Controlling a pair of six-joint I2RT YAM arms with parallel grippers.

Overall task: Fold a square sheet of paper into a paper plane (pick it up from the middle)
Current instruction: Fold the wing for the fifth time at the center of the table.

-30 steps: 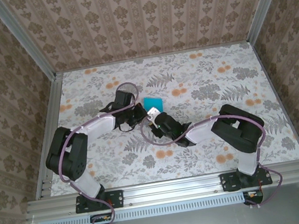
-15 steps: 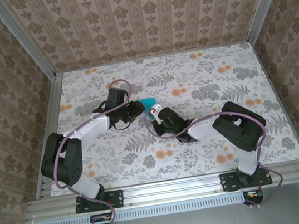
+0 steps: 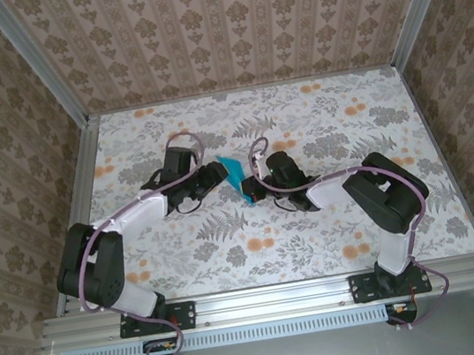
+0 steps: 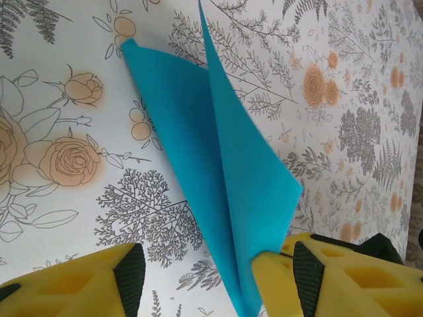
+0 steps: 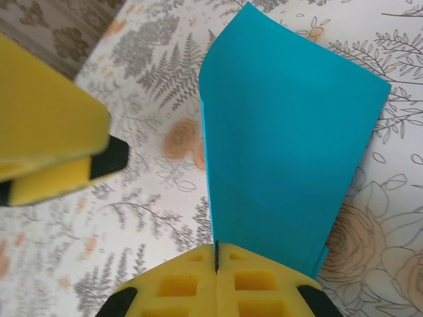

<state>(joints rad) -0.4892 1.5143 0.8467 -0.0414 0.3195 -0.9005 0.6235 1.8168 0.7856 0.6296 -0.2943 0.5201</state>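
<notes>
The square sheet of paper (image 3: 236, 178) is teal and folded roughly in two, standing up off the floral table near its middle. In the right wrist view the sheet (image 5: 284, 132) rises from my right gripper (image 5: 216, 254), whose yellow fingers are shut on its lower edge. My left gripper (image 4: 218, 277) is open, with one pad on either side of the sheet (image 4: 225, 172) and a clear gap on its left. From above, the left gripper (image 3: 217, 173) is just left of the paper and the right gripper (image 3: 252, 191) just right of its lower end. No paper plane is in view.
The table (image 3: 345, 125) carries a floral cloth. Patterned walls with aluminium posts (image 3: 411, 0) close it in at the left, back and right. A metal rail (image 3: 273, 297) runs along the near edge by the arm bases.
The left gripper has opened and let go of the paper while the right gripper shut on it. The right wrist turned, and the paper now stands up between the grippers.
</notes>
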